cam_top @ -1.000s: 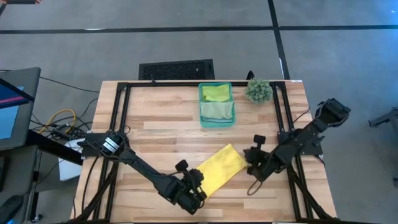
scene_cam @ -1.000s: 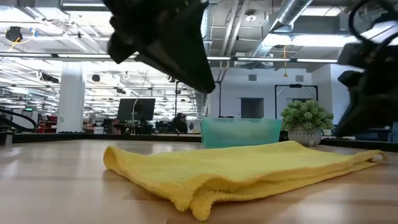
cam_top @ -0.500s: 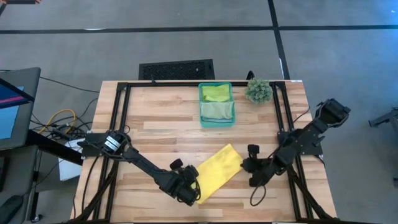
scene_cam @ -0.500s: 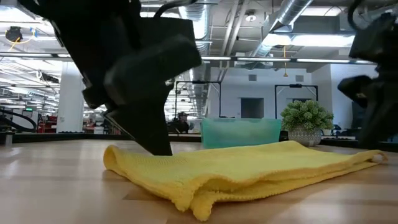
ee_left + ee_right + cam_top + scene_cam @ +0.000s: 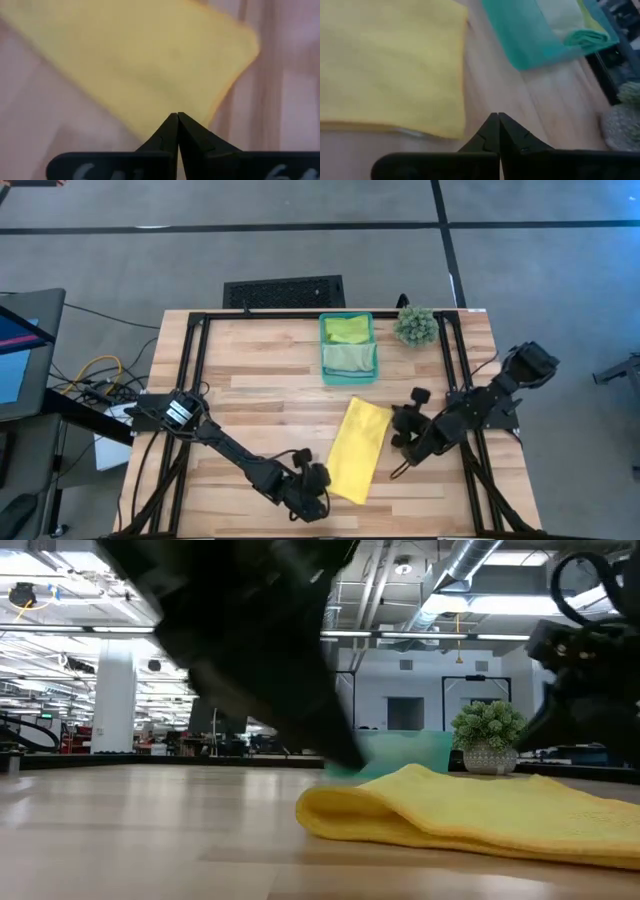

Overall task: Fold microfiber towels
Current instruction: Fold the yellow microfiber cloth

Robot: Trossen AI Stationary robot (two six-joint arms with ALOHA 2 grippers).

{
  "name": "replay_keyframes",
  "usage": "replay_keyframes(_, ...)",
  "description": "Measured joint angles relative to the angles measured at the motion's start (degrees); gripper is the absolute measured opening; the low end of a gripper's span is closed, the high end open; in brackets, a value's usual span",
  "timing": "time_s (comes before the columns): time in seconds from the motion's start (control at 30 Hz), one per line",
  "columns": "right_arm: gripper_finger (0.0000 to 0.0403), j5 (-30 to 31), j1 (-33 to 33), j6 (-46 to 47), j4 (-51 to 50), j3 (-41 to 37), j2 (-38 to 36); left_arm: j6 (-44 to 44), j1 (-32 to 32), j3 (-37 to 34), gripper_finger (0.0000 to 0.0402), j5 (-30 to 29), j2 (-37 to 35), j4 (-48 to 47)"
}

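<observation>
The yellow towel lies folded and flat on the wooden table, its long side running roughly from near to far. In the low view its rounded fold faces left. My left gripper is shut, low at the towel's near-left edge. My right gripper is shut, over bare wood just right of the towel. The lime green towel and the pale green towel lie in the teal bin. The light blue towel is out of view. My left gripper's shut fingertips stand over the yellow towel's near edge, coming in low from the table's left. Whether they touch the cloth I cannot tell. My right gripper touches nothing.
The translucent teal bin stands at the far middle of the table. The small spiky plant is to its right. Black frame rails run along the table's edges. Bare wood lies left of the towel.
The yellow towel has turned about on the table. It lay slanted from near left to far right and now lies almost near to far, its near end slid toward the right. My left gripper dipped to the towel's left end and went slightly toward the near edge. My right gripper went slightly toward the far edge.
</observation>
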Motion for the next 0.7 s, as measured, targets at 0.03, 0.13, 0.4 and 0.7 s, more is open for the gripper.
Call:
replay_keyframes(0.03, 0.0016, 0.8, 0.5, 1.4, -2.4, -0.2, -0.5, 1.8, 0.0, 0.0, 0.0000, -1.6, 0.0, 1.7)
replay_keyframes(0.13, 0.0020, 0.4, 2.7, 1.0, -1.6, -0.1, -1.5, 6.3, 0.3, 0.0, 0.0000, -6.0, 0.0, 4.4)
replay_keyframes(0.4, 0.0014, -16.9, 8.1, -17.5, 23.6, -0.1, -0.2, 5.5, 2.1, -1.8, 0.0000, -5.9, 0.0, 3.1)
replay_keyframes(0.7, 0.0017, -22.1, 7.2, -21.6, 31.0, 0.0, 4.1, 4.1, 2.0, -5.6, 0.0000, -1.7, 0.0, 4.0)
